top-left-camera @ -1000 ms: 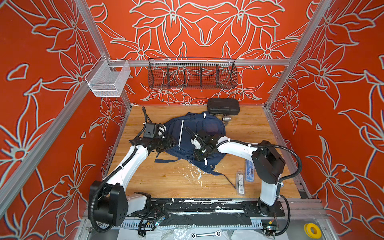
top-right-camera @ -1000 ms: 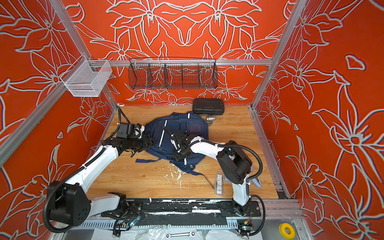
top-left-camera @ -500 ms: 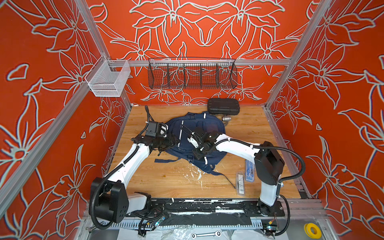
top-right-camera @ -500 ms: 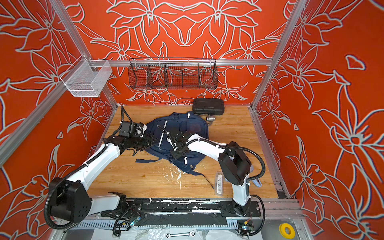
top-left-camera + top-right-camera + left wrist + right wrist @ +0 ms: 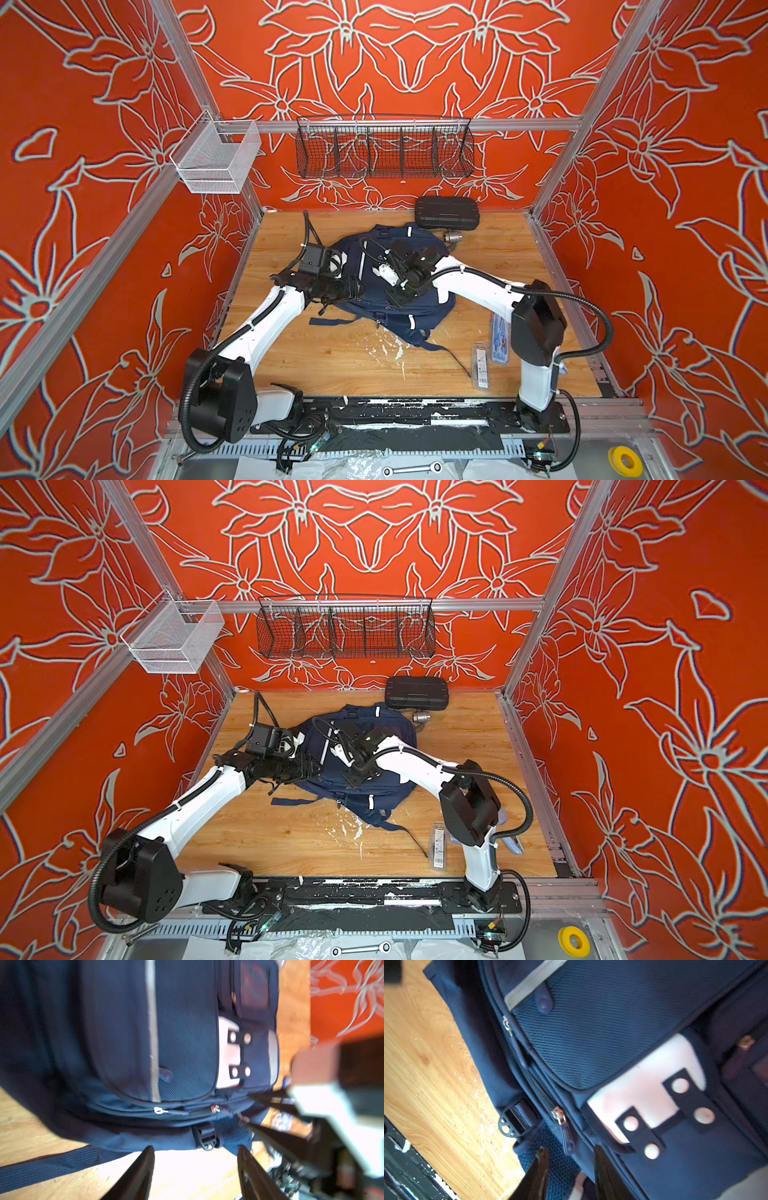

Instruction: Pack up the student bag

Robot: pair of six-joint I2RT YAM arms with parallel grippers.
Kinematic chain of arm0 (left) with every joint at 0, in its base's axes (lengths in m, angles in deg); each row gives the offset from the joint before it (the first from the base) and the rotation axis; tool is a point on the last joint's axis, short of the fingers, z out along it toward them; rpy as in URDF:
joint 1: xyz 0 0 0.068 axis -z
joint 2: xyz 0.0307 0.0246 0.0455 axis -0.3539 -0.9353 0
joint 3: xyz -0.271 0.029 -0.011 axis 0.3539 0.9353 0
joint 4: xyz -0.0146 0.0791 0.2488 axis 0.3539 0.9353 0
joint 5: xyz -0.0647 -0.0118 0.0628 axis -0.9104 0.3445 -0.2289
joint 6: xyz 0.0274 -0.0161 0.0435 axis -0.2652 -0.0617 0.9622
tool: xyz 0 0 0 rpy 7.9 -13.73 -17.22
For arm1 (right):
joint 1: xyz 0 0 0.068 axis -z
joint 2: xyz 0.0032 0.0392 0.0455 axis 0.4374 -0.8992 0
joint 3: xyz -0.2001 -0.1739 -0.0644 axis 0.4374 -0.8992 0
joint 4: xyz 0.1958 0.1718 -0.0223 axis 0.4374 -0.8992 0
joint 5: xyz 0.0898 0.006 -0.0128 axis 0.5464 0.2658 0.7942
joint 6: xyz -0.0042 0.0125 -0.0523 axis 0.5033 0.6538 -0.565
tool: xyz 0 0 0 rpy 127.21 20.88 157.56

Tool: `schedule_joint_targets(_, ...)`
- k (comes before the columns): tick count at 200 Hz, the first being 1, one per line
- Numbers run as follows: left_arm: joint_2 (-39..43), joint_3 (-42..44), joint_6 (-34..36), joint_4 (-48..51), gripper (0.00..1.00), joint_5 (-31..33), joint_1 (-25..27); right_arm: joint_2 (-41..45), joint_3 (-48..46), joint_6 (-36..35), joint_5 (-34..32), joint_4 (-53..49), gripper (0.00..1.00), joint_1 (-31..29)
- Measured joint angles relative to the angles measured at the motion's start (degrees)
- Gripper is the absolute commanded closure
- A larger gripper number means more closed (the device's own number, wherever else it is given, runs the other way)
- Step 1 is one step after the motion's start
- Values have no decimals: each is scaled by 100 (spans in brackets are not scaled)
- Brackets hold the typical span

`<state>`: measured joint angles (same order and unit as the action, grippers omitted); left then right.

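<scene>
In both top views the student bag [image 5: 428,309] [image 5: 386,789] lies flat in the middle of the wooden table [image 5: 332,365], with a black case [image 5: 446,212] just behind it. The left gripper [image 5: 355,291] sits at the bag's left edge. The right gripper [image 5: 395,294] is over the bag's front, pointing down. How wide either stands is not clear from up here.

In the left wrist view the left gripper [image 5: 195,1147] has its fingers [image 5: 143,1169] spread apart with nothing between them. The bag's edge and a black buckle [image 5: 205,1136] lie just past the tips.

In the right wrist view the right gripper [image 5: 569,1147] has its fingers [image 5: 538,1169] parted and grips nothing. A zip pull [image 5: 568,1140] on the bag's side hangs into the gap between the tips and touches neither. A white patch [image 5: 643,1093] is nearby.
</scene>
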<state>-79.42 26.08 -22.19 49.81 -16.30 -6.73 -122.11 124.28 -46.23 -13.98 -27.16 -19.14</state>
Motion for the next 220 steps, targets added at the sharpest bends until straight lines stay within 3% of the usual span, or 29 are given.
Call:
schedule_joint_targets(72, -1550, -1565, 1762, 1038, 40, 601, 1123, 1554, -1475, 837, 129, 750, 53, 1141)
schedule_joint_targets(129, -2673, -2802, 2981, 1663, 53, 960, 1731, 2286, -2256, 1119, -37, 920, 52, 1471)
schedule_joint_targets(179, -3816, -3641, 3316, 2267, 56, 1137, 2061, 2470, -2487, 1169, -118, 960, 52, 1589)
schedule_joint_targets(220, -3998, -3770, 3397, 2538, 52, 1257, 2046, 2553, -2610, 1180, -118, 1008, 52, 1635)
